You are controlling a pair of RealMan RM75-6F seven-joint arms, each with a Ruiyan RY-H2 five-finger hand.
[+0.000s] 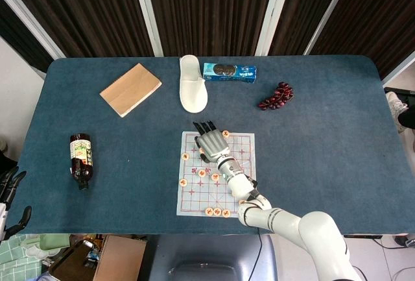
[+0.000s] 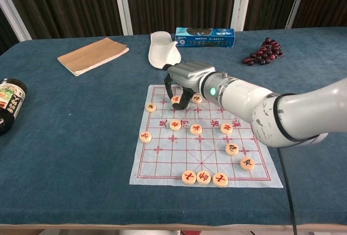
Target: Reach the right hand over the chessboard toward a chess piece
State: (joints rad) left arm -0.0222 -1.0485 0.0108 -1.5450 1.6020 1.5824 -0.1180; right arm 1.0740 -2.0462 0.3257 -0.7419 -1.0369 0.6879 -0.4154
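A paper chessboard (image 1: 194, 196) (image 2: 162, 164) lies at the near middle of the blue table, with several round wooden pieces scattered on it. My right hand (image 1: 211, 143) (image 2: 187, 80) hovers over the board's far part with its fingers apart and bent downward, holding nothing. Its fingertips (image 2: 181, 103) come down beside one piece (image 2: 175, 99), and another piece (image 2: 197, 98) lies just right of them. Three pieces (image 2: 204, 177) sit in a row at the near edge. Only the dark spread fingers of my left hand (image 1: 11, 193) show, at the head view's left edge, off the table.
A dark bottle (image 1: 80, 158) (image 2: 10, 102) lies on its side at the left. At the back are a brown notebook (image 1: 130, 89), a white slipper (image 1: 192, 83), a blue box (image 1: 229, 71) and dark grapes (image 1: 277, 96).
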